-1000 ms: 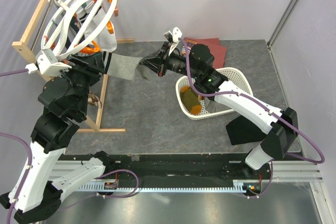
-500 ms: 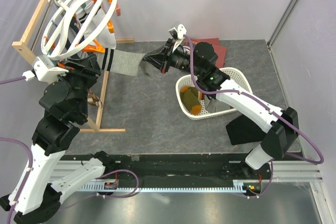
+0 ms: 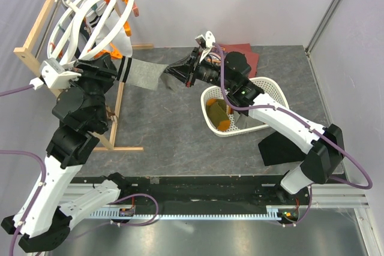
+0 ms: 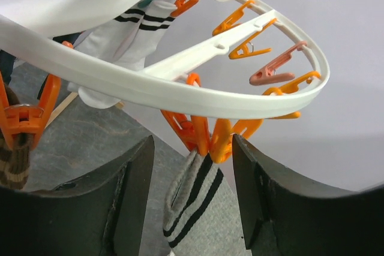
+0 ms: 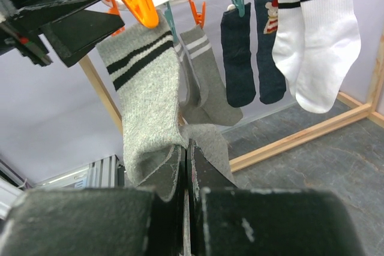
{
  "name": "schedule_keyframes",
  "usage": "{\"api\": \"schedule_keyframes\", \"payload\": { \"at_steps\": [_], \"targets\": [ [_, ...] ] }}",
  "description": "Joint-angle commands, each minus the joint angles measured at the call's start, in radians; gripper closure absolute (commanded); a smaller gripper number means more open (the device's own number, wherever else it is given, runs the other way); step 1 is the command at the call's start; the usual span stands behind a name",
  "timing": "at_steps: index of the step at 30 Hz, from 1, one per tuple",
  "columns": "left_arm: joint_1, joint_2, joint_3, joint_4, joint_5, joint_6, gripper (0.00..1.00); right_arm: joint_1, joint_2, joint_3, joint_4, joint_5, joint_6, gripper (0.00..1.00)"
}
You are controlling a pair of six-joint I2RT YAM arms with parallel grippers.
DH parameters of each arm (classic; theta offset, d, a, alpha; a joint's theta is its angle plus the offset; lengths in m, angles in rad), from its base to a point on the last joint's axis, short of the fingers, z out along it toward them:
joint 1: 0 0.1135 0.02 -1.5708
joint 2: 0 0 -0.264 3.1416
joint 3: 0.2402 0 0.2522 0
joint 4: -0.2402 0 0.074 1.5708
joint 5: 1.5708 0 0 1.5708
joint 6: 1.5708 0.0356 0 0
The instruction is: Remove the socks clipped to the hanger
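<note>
In the upper left of the top view hangs the hanger (image 3: 90, 19), a big round white plastic ring with spokes across it and many small orange clips. It hangs on a wooden rack (image 3: 37, 25). Right under the ring's lower edge is the left claw (image 4: 192, 172). Its two black fingers are spread apart, one on each side of an orange clip (image 4: 201, 139) that bites the top of a grey sock (image 3: 141, 75). This sock is soft and knitted, with two black stripes near its top, and it is pulled out flat toward the middle of the picture. There the right claw (image 3: 182, 71) is pressed together on the toe end, pinching the cloth. The other socks (image 5: 312, 28) hang from more clips: white ones with black stripes, dark blue ones and another grey one. Right of the middle, a white basket (image 3: 271, 88) full of holes sits on the grey desk (image 3: 174, 124), with a green and orange sock (image 3: 217, 115) inside. I think the job now is getting the grey sock off its clip. Next, the left claw should squeeze the clip open, or the right claw should pull gently sideways. The ring is light and may swing, so go slowly.
</note>
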Motion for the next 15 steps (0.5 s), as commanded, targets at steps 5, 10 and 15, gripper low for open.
{"api": "schedule_keyframes", "payload": {
  "at_steps": [5,10,15],
  "targets": [
    [-0.001,0.026,0.008,0.115,-0.078,0.050,0.36,-0.002,-0.055,-0.019,0.103,-0.043,0.041,1.00],
    [-0.001,0.017,-0.030,0.114,-0.071,0.001,0.37,-0.002,-0.055,-0.015,0.114,-0.053,0.055,1.00],
    [0.000,0.000,-0.053,0.107,-0.094,-0.021,0.40,-0.002,-0.051,-0.003,0.109,-0.053,0.057,1.00]
  ]
}}
